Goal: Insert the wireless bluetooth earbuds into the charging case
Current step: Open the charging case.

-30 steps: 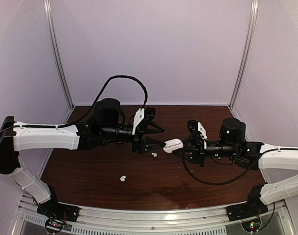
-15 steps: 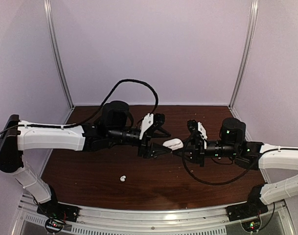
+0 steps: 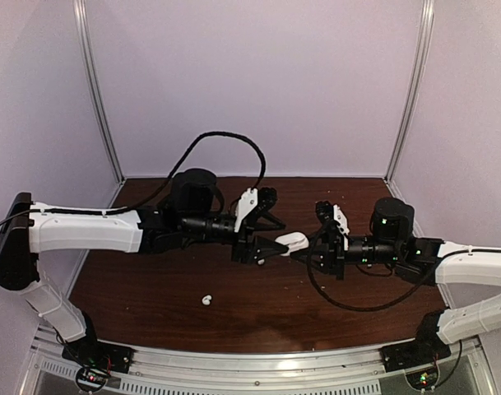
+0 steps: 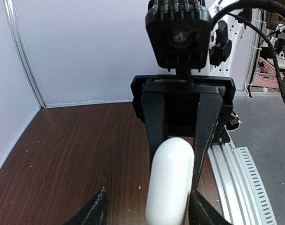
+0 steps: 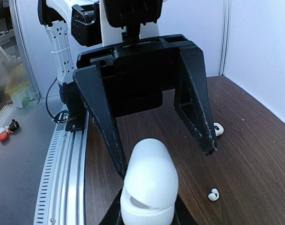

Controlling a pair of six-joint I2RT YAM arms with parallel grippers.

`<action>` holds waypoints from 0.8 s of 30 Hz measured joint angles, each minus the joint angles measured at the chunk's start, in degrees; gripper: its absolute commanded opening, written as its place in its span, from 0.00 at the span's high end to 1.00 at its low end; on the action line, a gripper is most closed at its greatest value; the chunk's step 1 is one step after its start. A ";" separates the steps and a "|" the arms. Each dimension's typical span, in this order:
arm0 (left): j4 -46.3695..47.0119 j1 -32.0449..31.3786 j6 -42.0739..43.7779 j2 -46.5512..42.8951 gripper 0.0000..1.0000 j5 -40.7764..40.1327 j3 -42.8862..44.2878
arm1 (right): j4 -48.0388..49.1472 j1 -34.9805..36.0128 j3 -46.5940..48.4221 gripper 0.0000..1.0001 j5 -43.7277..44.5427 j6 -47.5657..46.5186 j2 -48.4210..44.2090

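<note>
My right gripper (image 3: 304, 252) (image 5: 147, 218) is shut on a white pebble-shaped charging case (image 3: 293, 241) (image 5: 149, 183) and holds it above the table, pointing left. A thin gap shows at the case's lid seam. My left gripper (image 3: 276, 239) (image 4: 149, 208) is open, its black fingers (image 5: 196, 108) on either side of the case's (image 4: 170, 183) free end; the case lies close against one finger with a wide gap to the other. One small white earbud (image 3: 206, 300) lies on the wood near the front. Two earbuds (image 5: 218, 129) (image 5: 213, 194) show in the right wrist view.
The brown wooden table (image 3: 151, 288) is closed in by white walls at the back and sides. An aluminium rail (image 3: 258, 362) (image 4: 236, 178) runs along the near edge. A black cable (image 3: 234, 140) arcs over the left arm, and another cable (image 3: 349, 303) hangs in a loop below the right arm.
My left gripper has moved right, and its fingers now sit around the case. The earbud that lay just below the case is now mostly hidden under my left gripper. The right gripper has held still.
</note>
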 measured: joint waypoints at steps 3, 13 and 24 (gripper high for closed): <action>-0.09 0.28 -0.39 -0.17 0.40 0.50 -0.11 | 0.00 0.00 0.00 1.00 0.07 -0.20 0.00; 0.92 2.03 -1.42 -1.62 0.40 0.35 -1.44 | -0.74 0.15 0.00 1.00 -1.07 -0.81 0.02; 1.16 2.75 -1.33 -1.90 0.37 -0.31 -1.86 | -1.07 0.39 0.07 1.00 -1.42 -0.79 0.02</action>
